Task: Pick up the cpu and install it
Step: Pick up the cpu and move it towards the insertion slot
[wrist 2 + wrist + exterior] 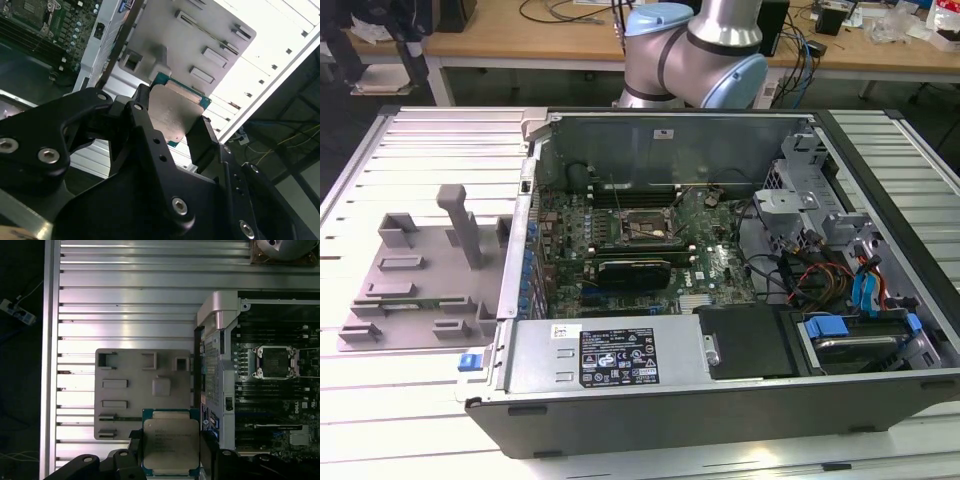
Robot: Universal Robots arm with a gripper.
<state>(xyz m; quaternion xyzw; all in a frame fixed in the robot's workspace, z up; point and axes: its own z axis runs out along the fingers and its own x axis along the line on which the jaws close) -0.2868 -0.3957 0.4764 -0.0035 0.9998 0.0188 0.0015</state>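
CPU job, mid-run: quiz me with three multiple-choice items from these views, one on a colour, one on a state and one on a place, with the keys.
1. The fixture tray is: A. grey; B. blue; C. red.
2. The motherboard socket is: A. under a cooler; B. bare, no chip seated; C. holding a silver-topped chip.
3. The cpu is: A. seated in the socket; B. lying flat in the tray; C. held in the gripper.

Key:
1 A: the tray is plain grey in the exterior view and the first wrist view.
2 B: the first wrist view shows a dark open square inside the socket frame.
3 C: both wrist views show black fingers on two opposite sides of the chip, over the tray's edge.
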